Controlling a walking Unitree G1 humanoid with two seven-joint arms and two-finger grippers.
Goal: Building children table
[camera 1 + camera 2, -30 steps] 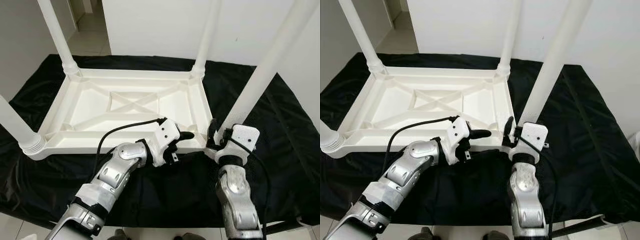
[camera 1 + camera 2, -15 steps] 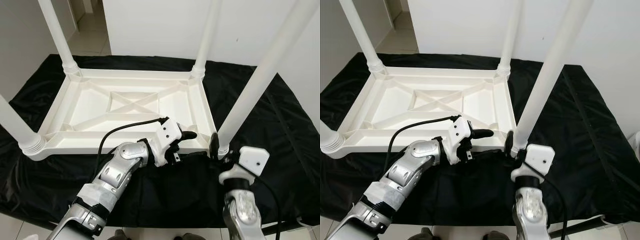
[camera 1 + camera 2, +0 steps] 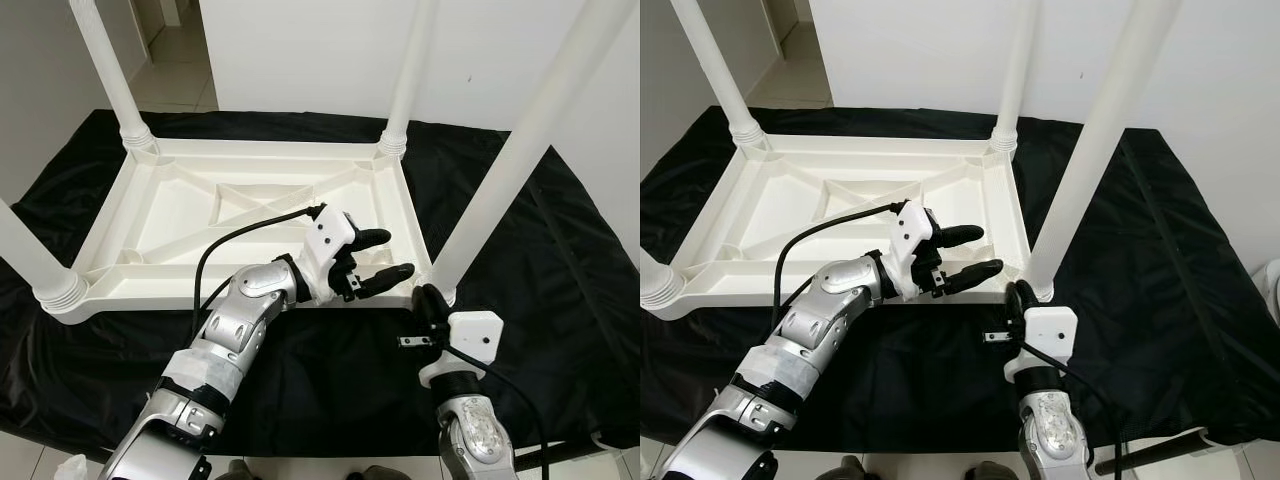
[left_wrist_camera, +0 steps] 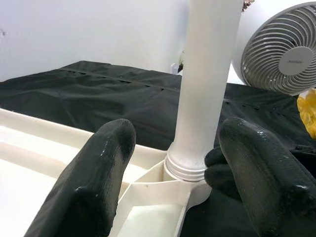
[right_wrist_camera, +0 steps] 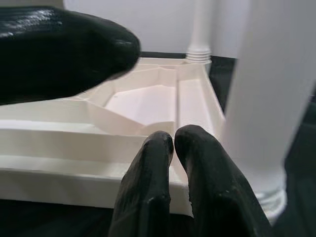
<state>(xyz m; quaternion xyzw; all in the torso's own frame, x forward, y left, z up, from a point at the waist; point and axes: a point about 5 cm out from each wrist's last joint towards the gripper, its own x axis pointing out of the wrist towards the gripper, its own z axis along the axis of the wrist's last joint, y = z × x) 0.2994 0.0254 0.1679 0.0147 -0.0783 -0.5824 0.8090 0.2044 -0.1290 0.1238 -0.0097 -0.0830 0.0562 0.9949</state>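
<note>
A white plastic children's table (image 3: 130, 285) lies upside down on a black cloth, its legs pointing up. My left gripper (image 3: 393, 254) is open, hovering over the table's near rim close to the near right corner. In the left wrist view its two fingers (image 4: 103, 173) stand on either side of the near right leg (image 4: 207, 74) without touching it. My right gripper (image 3: 428, 300) is shut on nothing, low on the cloth just in front of that leg's (image 3: 510, 170) base. Its closed fingertips (image 5: 170, 143) point at the table's rim.
The black cloth (image 3: 560, 290) covers the work table under the children's table. White walls stand behind it. A white fan (image 4: 286, 49) and something yellow (image 4: 308, 111) lie beyond the cloth on the right. The other legs (image 3: 110, 70) rise at the left and the back.
My right gripper has drawn back from the near right leg's base and dropped lower. My left gripper has spread its fingers and shifted right toward that leg.
</note>
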